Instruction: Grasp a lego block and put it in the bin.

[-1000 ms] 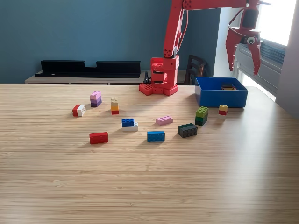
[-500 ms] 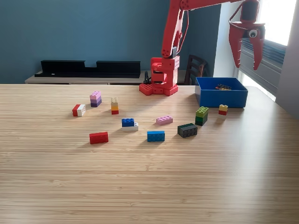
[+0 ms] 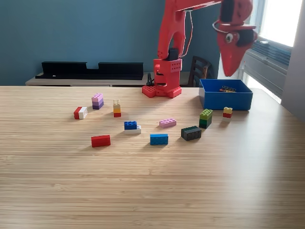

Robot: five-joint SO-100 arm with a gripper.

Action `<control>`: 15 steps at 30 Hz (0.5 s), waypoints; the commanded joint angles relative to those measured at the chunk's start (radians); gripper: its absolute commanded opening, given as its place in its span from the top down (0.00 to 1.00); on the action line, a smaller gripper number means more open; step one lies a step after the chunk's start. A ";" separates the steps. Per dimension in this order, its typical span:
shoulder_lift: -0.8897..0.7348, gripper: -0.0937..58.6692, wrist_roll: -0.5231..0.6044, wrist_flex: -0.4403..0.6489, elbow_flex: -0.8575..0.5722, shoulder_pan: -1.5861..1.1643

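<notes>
Several lego blocks lie spread over the wooden table (image 3: pixel 152 191): a red block (image 3: pixel 100 140), a blue block (image 3: pixel 158 139), a dark block (image 3: pixel 191 132), a pink block (image 3: pixel 167 122) and a green stack (image 3: pixel 206 118) among them. The blue bin (image 3: pixel 225 100) stands at the exterior view's right, with a dark block (image 3: pixel 228 88) lying inside. My red gripper (image 3: pixel 231 71) hangs high above the bin, pointing down. Its jaws look closed into a single wedge, with nothing seen between them.
The arm's red base (image 3: pixel 162 88) stands at the table's back, left of the bin. A small yellow-and-red block (image 3: pixel 228 112) sits just in front of the bin. A black shelf (image 3: pixel 90 69) and a chair (image 3: pixel 199 69) are behind the table.
The gripper has swung toward the exterior view's left above the bin, and its jaws, spread open before, now look closed. The dark block in the bin has settled.
</notes>
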 commanded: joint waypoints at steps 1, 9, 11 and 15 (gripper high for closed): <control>0.023 1.00 -0.081 0.017 -0.002 0.227; 0.023 1.00 -0.175 0.015 -0.037 0.357; 0.023 1.00 -0.187 0.015 -0.034 0.377; 0.023 1.00 -0.215 0.015 -0.015 0.408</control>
